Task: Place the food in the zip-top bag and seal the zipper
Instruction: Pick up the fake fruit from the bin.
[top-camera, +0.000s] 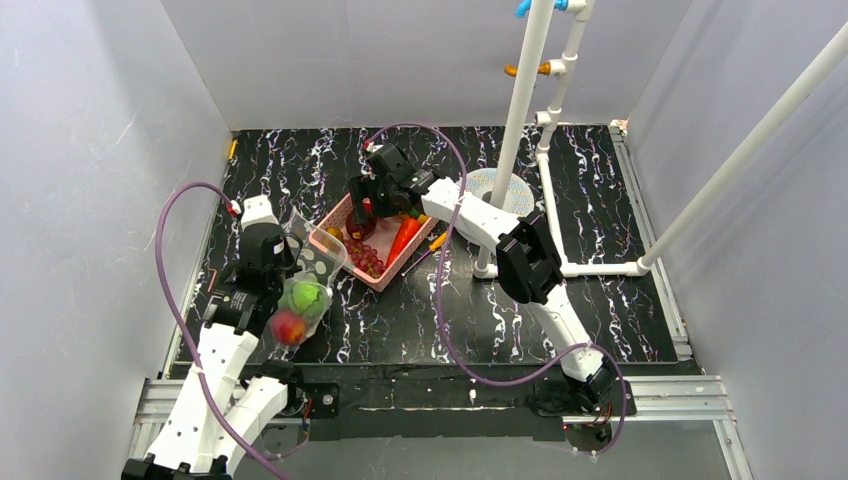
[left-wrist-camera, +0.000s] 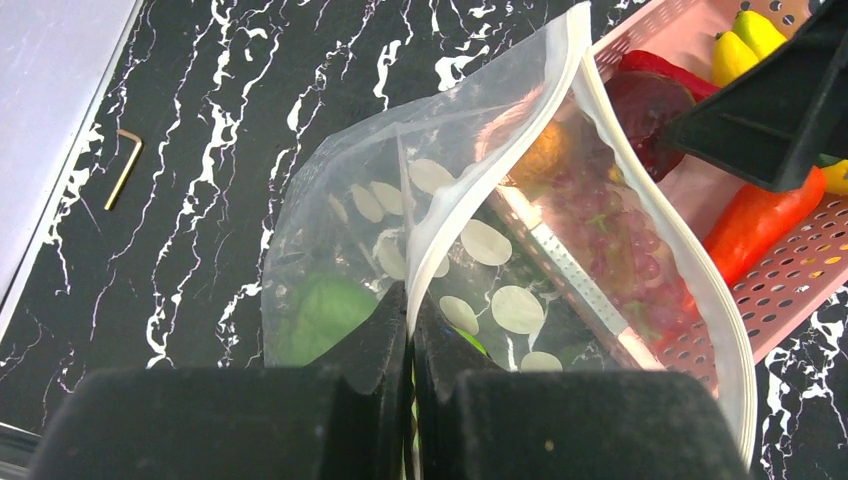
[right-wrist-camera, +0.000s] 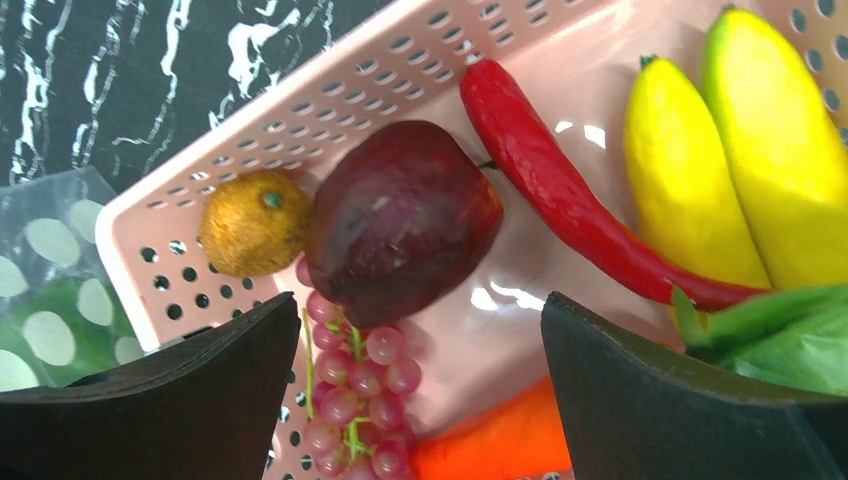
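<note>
My left gripper (left-wrist-camera: 410, 305) is clamping tight on 1 lip of the zip-top bag (left-wrist-camera: 340, 220), right at the zipper (left-wrist-camera: 505, 160), holding its mouth gaping beside the pink basket (left-wrist-camera: 800, 270). My right gripper (right-wrist-camera: 420, 320) is hanging wide open and empty, straddling the dark red apple (right-wrist-camera: 400, 220) in that basket. I am aiming to close across its broad middle, clear of the grapes (right-wrist-camera: 345, 400) and chili (right-wrist-camera: 560, 200), then lift straight up.
</note>
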